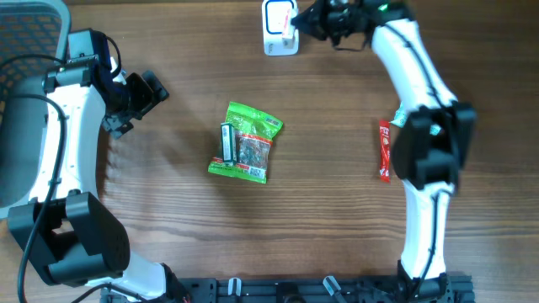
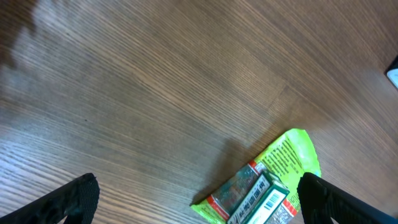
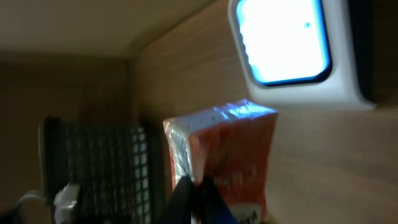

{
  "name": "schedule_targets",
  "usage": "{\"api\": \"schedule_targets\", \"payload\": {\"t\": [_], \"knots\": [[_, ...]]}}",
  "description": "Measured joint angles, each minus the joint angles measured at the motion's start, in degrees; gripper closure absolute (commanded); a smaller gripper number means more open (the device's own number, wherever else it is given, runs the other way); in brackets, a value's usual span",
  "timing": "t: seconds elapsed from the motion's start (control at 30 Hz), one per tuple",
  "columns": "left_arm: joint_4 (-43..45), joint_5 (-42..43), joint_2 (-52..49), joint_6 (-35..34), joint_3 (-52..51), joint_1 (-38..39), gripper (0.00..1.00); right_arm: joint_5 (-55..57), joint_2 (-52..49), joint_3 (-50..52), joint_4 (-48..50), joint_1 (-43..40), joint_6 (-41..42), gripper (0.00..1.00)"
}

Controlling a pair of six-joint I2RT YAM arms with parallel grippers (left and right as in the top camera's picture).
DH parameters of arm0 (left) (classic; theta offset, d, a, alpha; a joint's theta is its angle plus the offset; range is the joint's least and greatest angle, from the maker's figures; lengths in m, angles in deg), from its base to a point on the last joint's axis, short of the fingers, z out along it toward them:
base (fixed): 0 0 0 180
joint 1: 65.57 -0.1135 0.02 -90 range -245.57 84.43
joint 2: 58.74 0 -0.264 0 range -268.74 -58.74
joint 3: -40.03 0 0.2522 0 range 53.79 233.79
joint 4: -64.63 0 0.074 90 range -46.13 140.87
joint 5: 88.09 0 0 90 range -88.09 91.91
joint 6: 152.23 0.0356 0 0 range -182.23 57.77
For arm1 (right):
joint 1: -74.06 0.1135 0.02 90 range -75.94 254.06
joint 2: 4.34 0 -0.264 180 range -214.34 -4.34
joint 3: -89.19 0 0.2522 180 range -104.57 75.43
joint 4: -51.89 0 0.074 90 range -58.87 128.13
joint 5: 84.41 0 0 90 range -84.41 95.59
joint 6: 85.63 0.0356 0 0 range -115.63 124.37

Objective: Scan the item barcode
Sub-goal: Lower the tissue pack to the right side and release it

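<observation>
Table (image 1: 337, 219): you have bare wood over most of it. The widest open strips run along the near edge and between the two arms.
Right arm (image 1: 421, 93): it reaches from the near edge up the right side to the far edge, so that side is the tighter one for you.
Left arm (image 1: 50, 143): it stands along the left edge with its wrist turned inward.
Mesh object (image 1: 34, 34): a grey mesh piece sits at the far left corner, behind the left arm.
Green snack bag (image 1: 248, 143): it lies flat mid-table, well apart from both grippers, with open wood on every side.
Scanner (image 1: 278, 29): a white unit at the far edge. Its window glows bright in the right wrist view.
Left gripper (image 1: 139, 105): the jaws are spread wide and hold nothing. You have clear wood between it and the bag.
Right gripper (image 1: 305, 23): the jaws are pinched tight on the orange packet (image 3: 224, 155), just beside the scanner.
Orange packet: you see it held up right beside the scanner window, its crinkled top edge catching the light.
Red bar (image 1: 385, 151): it lies lengthwise just beside the right arm's elbow.
Barcoded box (image 1: 227, 143): a slim box rests on the bag's left edge.
</observation>
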Motion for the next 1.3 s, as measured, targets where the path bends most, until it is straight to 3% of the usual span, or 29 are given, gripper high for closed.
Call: {"api": "schedule_targets", "payload": {"t": [0.1, 0.17, 0.23, 0.37, 0.63, 0.77, 0.8, 0.83, 0.9, 1.0, 1.3], "knots": [[-0.09, -0.04, 0.0, 0.0, -0.02, 0.0, 0.0, 1.97, 13.25, -0.33, -20.57, -0.59, -13.35, 0.96], [0.0, 0.0, 0.0, 0.02, -0.02, 0.0, 0.0, 5.51, 18.08, -1.18, -28.79, -1.07, -18.64, 0.95], [-0.09, -0.02, 0.0, 0.0, -0.04, 0.0, 0.0, 14.12, 20.92, -1.88, -40.48, -1.66, -22.82, 0.96], [-0.02, -0.02, 0.0, 0.0, -0.04, 0.0, 0.0, 30.75, 19.61, 0.46, -49.99, -2.12, -23.71, 0.96], [-0.02, 0.0, 0.0, 0.0, -0.04, 0.0, 0.0, 54.18, 18.4, 17.99, -49.57, -2.1, -18.29, 0.96], [0.04, -0.02, 0.0, 0.0, -0.04, 0.0, 0.0, 58.71, 18.36, 26.23, -46.69, -2.1, -16.92, 0.96], [0.0, -0.02, 0.0, 0.0, -0.04, 0.0, 0.0, 59.34, 18.36, 28.15, -45.4, -2.1, -16.72, 0.88], [0.0, -0.02, 0.0, 0.02, -0.04, 0.0, 0.0, 59.8, 18.36, 29.88, -44.35, -2.1, -16.65, 0.66], [0.0, -0.02, 0.0, 0.0, -0.04, 0.0, 0.0, 60.57, 18.36, 32.57, -41.92, -2.1, -16.13, 0.55], [0.0, -0.02, 0.0, 0.02, -0.04, 0.0, 0.0, 61.07, 18.34, 33.99, -39.95, -2.1, -16.11, 0.51], [0.0, -0.02, 0.0, 0.0, -0.04, 0.0, 0.0, 57.96, 18.34, 33.99, -37.48, -2.05, -18.51, 0.53]]}}
